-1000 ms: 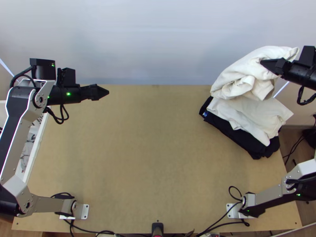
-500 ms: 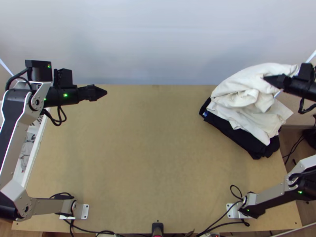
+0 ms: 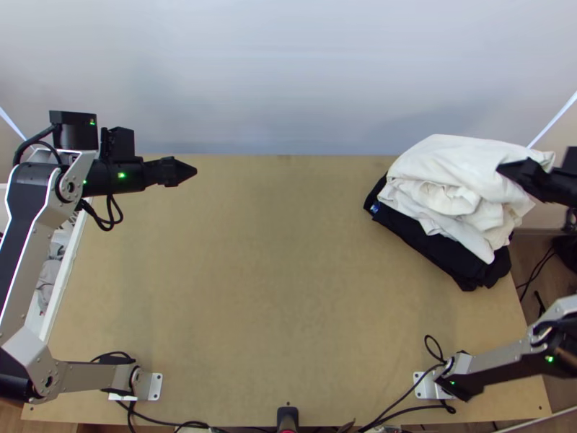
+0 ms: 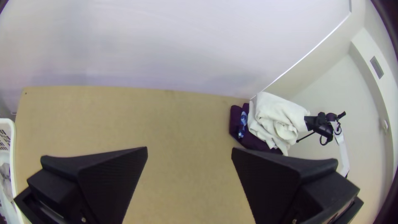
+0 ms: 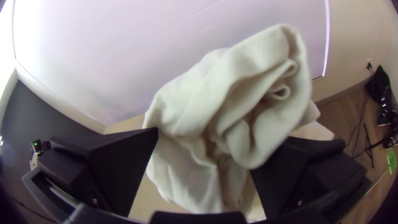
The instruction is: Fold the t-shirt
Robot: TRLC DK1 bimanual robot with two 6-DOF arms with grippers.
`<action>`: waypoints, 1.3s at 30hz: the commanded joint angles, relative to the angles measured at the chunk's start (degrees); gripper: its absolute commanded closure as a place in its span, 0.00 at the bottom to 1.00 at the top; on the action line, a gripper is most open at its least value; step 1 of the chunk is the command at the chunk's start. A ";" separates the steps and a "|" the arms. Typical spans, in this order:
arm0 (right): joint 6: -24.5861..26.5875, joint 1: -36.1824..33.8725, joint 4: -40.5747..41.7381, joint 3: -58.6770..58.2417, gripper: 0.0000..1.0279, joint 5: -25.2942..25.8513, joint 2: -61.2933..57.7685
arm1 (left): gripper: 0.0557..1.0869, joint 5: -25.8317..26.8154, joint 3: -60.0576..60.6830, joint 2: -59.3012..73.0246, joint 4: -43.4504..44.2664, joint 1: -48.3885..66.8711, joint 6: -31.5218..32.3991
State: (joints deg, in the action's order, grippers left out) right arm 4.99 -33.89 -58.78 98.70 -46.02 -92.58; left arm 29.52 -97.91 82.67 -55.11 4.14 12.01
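On the table (image 3: 274,252), white cloth (image 3: 454,166) hides much of the black cloth (image 3: 461,276) under it. Past the table's right side, the right arm (image 3: 498,359) gets cut off. Past its left side, the left arm (image 3: 30,209) covers some basket (image 3: 63,289).

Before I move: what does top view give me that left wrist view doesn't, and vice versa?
Top view's own: both arms' base plates, left arm's links.

Left wrist view's own: the open gap between the left end effector's fingers, a small grey panel up on the white surround.

Both: table, white basket, bunched white cloth over dark cloth, right end effector at the white cloth's edge.
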 commanded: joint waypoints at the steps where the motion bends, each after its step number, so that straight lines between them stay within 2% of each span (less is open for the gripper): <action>1: 5.99 -5.75 -1.68 -1.93 0.03 10.07 7.23 | 0.04 0.10 1.14 0.12 1.06 0.08 0.03; 6: 10.47 -9.35 6.31 -4.21 0.03 18.60 11.89 | 0.04 0.19 1.23 0.12 2.11 -0.27 0.03; 9: 10.21 -10.41 15.10 -4.48 0.03 24.22 13.47 | 0.04 0.28 0.70 0.47 2.82 -0.27 0.03; 11: 9.51 -10.14 22.31 -5.44 0.03 25.80 15.49 | 0.04 0.45 0.00 1.00 2.82 -0.36 0.03; 14: 8.54 -3.38 38.31 -11.24 0.03 33.10 18.57 | 0.04 0.45 -0.44 1.53 2.82 -0.63 0.03; 16: 9.86 3.22 51.49 -17.04 0.03 40.75 19.71 | 0.04 0.37 -0.35 1.96 3.26 -0.98 0.29; 17: 11.09 6.12 56.67 -19.77 0.03 42.94 19.89 | 0.04 0.28 -0.44 2.14 3.61 -1.15 0.56; 22: 11.70 18.68 75.22 -29.53 0.03 52.61 16.90 | 0.04 -1.66 -0.79 2.32 5.28 -1.59 1.61; 25: 9.16 21.76 81.99 -33.83 0.03 55.69 11.98 | 0.04 -2.54 -0.97 2.49 5.37 -2.30 1.61; 27: 8.19 22.11 83.57 -36.64 0.03 56.74 8.20 | 0.04 -2.62 -0.97 2.49 5.37 -3.18 1.52; 32: 5.38 19.48 91.66 -46.22 0.03 57.62 -0.06 | 0.04 -2.62 -1.50 2.14 4.84 -3.97 1.61; 39: 3.62 17.54 103.61 -56.68 0.03 58.06 -3.49 | 0.04 -2.62 -0.35 1.96 4.49 -3.97 2.14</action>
State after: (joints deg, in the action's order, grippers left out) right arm 10.20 -15.86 34.04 52.34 10.87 -91.37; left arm 26.89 -99.13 84.75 -50.39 0.56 13.74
